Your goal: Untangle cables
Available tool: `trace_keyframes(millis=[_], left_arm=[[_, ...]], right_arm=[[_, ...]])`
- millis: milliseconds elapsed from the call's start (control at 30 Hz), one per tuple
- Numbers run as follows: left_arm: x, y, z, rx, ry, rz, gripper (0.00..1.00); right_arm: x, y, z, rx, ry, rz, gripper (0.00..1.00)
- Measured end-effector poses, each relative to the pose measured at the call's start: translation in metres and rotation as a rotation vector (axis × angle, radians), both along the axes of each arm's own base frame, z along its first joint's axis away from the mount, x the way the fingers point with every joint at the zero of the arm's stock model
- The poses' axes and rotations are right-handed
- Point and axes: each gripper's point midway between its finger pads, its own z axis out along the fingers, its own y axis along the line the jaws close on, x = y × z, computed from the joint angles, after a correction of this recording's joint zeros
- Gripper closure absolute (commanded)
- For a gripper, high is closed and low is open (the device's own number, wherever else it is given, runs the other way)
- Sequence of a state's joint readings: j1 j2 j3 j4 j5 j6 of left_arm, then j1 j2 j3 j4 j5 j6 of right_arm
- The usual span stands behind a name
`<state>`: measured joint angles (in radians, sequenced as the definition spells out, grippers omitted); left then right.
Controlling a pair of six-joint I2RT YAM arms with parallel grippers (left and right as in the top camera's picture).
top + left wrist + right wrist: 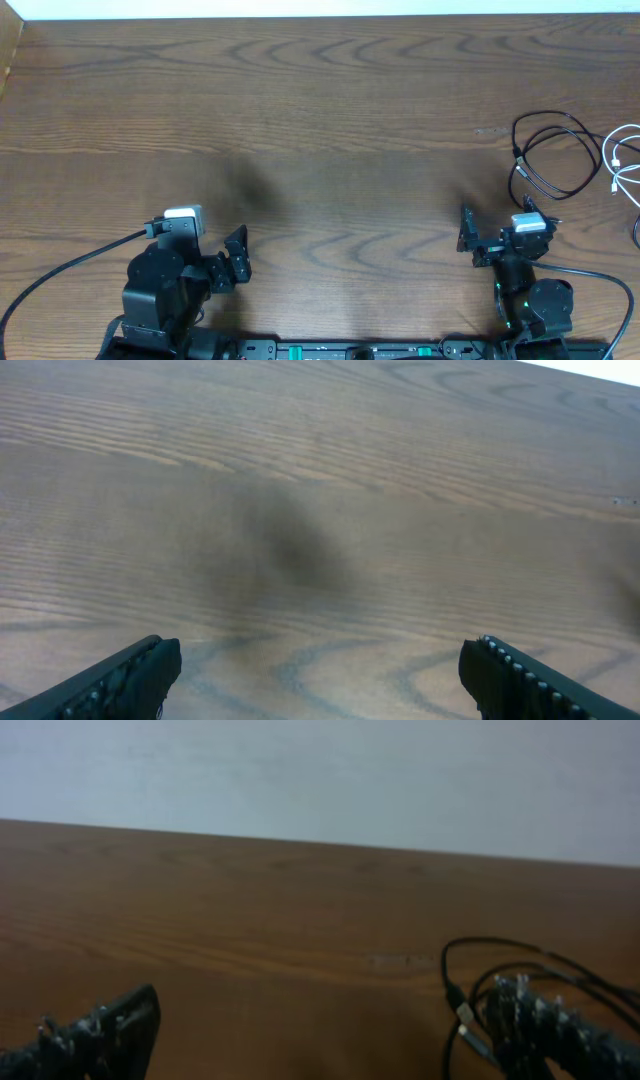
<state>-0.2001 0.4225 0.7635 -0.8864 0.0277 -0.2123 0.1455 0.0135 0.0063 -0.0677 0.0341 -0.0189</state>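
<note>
The black cable [552, 156] lies in a loose loop on the wooden table at the far right. The white cable [624, 165] curls just right of it and is cut off by the frame edge. The black cable's tail crosses the white cable. My right gripper [497, 222] sits open just below-left of the black loop. In the right wrist view the right gripper [325, 1032] holds nothing, and the black cable [470, 955] with its plug ends [466, 1014] lies beside the right finger [540, 1025]. My left gripper [238, 257] is open at the lower left, and in its own wrist view the left gripper [320, 682] spans bare wood.
The table's far edge [320, 18] runs along the top, with a corner at the upper left. Thick black robot cables [60, 270] [600, 275] trail from the left arm and the right arm near the front edge.
</note>
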Motion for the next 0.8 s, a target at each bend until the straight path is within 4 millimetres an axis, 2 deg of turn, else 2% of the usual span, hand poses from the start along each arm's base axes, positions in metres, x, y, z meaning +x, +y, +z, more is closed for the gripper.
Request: trace_keyframes(millis=[333, 800], left_arm=[[0.0, 0.0, -0.0001, 0.0, 0.0, 0.0, 0.06], [0.0001, 0.0, 0.0, 0.0, 0.0, 0.0, 0.06]], right_arm=[[0.0007, -0.0077, -0.0003, -0.034, -0.002, -0.025, 0.01], [0.0008, -0.0086, -0.0003, -0.025, -0.001, -0.028, 0.01]])
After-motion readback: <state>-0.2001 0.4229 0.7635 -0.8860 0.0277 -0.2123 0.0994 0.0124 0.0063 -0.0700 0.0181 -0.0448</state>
